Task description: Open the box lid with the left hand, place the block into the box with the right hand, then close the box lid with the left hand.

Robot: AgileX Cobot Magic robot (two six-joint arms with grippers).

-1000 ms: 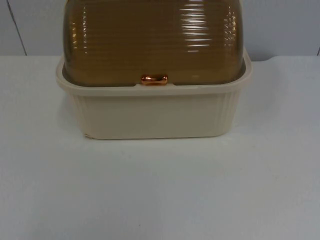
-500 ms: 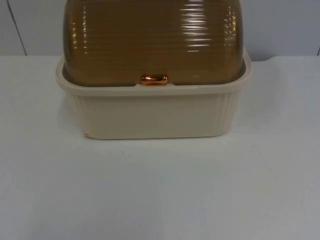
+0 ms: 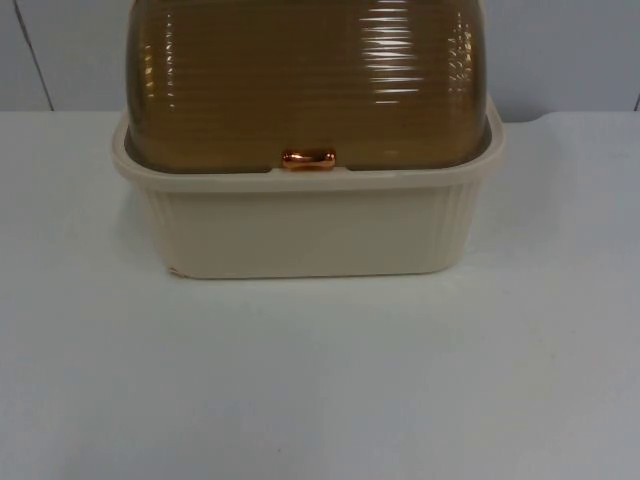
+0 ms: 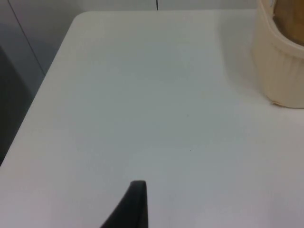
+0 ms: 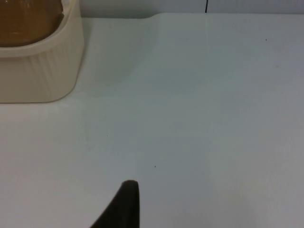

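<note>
so box (image 3: 310, 215) lid (image 3: 310, 85) shut in top view; wrist views: pincer tips, openness can't tell.

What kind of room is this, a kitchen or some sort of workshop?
Probably a robot test bench, not a kitchen: a bare white table ends at a grey partition wall. On it stands a cream box with a closed amber lid, and a black fingertip of the left pincer is above the table.
</note>
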